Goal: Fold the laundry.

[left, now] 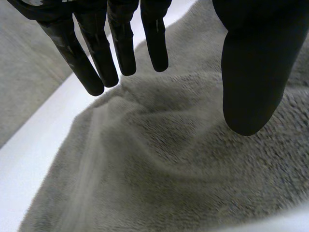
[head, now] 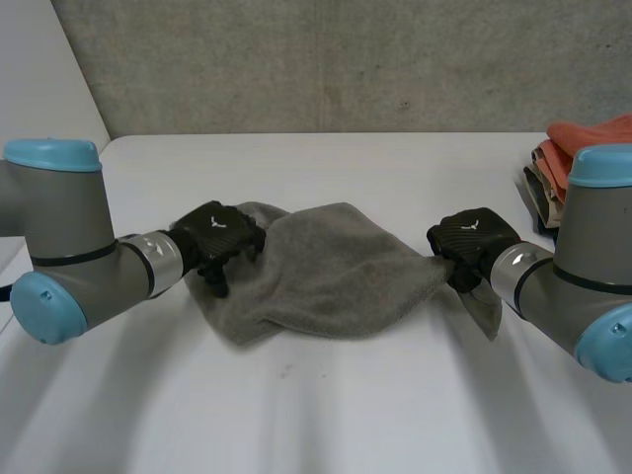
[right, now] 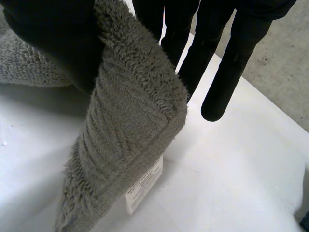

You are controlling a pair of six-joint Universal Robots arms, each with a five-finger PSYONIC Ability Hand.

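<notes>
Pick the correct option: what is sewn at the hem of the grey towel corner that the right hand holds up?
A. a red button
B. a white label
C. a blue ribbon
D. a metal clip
B: in the right wrist view a white label hangs from the hem of the grey towel, at the corner that the right hand pinches between thumb and fingers.

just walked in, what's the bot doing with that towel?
Folding laundry, early on. A grey towel lies bunched on the white table. The right hand pinches one corner, the one with the label, lifted off the table. The left hand is open over the opposite edge, not gripping. Folded clothes sit stacked on the robot's right.
</notes>
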